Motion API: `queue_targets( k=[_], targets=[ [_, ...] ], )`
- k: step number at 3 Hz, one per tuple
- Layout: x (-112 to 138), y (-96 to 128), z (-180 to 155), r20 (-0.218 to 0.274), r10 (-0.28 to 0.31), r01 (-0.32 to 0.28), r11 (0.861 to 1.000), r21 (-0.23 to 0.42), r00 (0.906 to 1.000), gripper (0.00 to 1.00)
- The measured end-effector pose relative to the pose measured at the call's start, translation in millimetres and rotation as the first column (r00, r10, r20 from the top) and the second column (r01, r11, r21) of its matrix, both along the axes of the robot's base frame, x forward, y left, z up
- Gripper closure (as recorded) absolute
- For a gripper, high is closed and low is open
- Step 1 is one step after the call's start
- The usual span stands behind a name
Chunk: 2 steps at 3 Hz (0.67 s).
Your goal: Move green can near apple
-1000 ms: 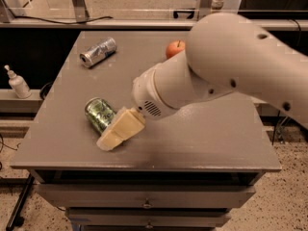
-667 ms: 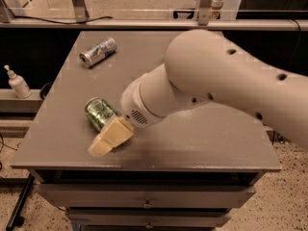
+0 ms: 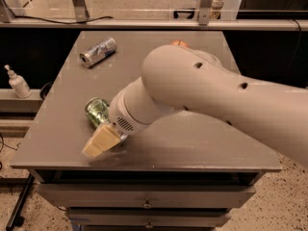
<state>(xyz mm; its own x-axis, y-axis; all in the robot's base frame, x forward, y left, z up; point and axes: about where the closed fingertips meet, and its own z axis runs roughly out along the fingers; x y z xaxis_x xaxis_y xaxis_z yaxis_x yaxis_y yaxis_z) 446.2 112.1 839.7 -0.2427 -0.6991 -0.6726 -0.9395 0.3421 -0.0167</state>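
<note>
Broadly, the arm point(image 3: 207, 95) fills about a quarter of the view: a thick, smooth, off-white shell with a few small dark holes, narrowing to a rounded wrist with a vent grille. At its lower-left end sits the gripper point(image 3: 95, 145), a pale tan, wedge-shaped piece low over the table's front-left part. From this angle I cannot tell whether it is open or closed, nor whether it holds anything.

Under it is the table point(image 3: 192, 148), a flat matte grey top with grey drawers point(image 3: 144, 203) beneath the front edge.

The green can point(image 3: 97, 110) lies on its side just behind the gripper and close against the wrist, its green patterned wall turned toward the camera. Whether the gripper touches it is not clear.

A silver can point(image 3: 98, 52), plain metal, lies on its side well behind the gripper, toward the table's far-left part.

Only an orange-red sliver of the apple point(image 3: 179, 43) shows, far behind the gripper and to its right, above the arm's shell.

A small white bottle point(image 3: 18, 83) stands off the table, well to the gripper's left.
</note>
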Motion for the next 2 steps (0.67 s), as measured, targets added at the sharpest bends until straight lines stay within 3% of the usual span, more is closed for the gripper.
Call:
queue_targets(
  k=[2],
  targets=[
    [21,-13,14,0.054,-0.019,0.023,0.998,-0.062,0.9983,0.63]
  ],
)
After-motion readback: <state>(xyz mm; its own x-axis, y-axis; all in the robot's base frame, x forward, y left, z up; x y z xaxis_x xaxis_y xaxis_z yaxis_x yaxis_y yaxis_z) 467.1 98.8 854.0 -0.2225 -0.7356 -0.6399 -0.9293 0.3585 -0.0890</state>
